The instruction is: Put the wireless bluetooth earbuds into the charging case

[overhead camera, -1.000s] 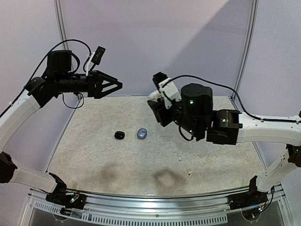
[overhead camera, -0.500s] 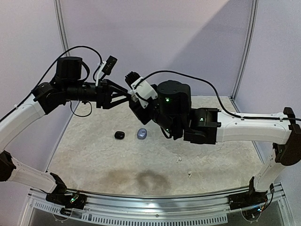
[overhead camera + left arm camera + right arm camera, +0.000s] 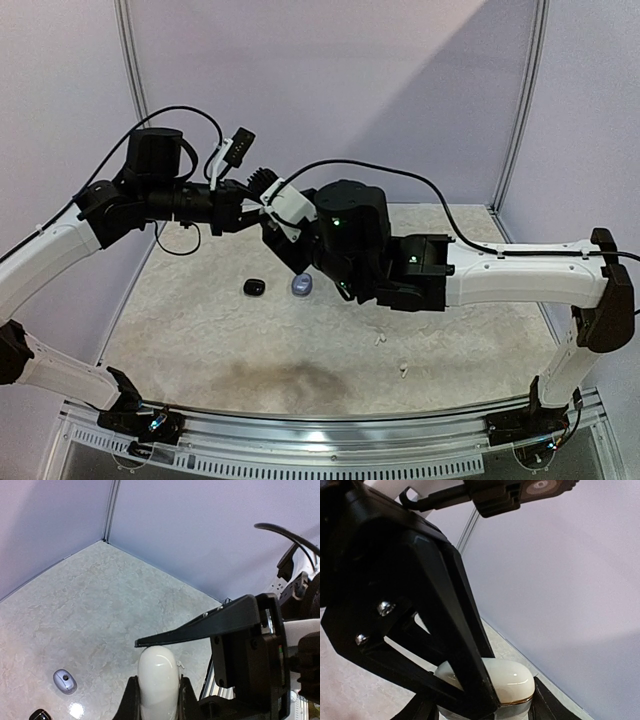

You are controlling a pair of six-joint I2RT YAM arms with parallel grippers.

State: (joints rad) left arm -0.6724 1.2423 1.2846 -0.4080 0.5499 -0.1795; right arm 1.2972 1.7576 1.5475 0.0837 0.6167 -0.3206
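High above the table, my right gripper [image 3: 272,196] is shut on a white charging case [image 3: 512,682], one finger on each side of it. The case [image 3: 158,680] stands upright with its lid down. My left gripper [image 3: 257,207] reaches in from the left and is shut. Its fingertips [image 3: 492,702] pinch the case between them. One left finger [image 3: 200,629] lies across the top of the case's dome. Two tiny white earbuds [image 3: 380,339] [image 3: 403,372] lie on the table toward the front right.
A small black case [image 3: 254,287] and a bluish-grey case [image 3: 302,284] sit on the mottled table under the joined grippers. Both show in the left wrist view, grey [image 3: 65,681] and black [image 3: 40,715]. Lilac walls close the back and sides.
My right arm swung left, carrying the white case up to the left gripper. My left arm reached right and its jaws went from wide open to shut against the case.
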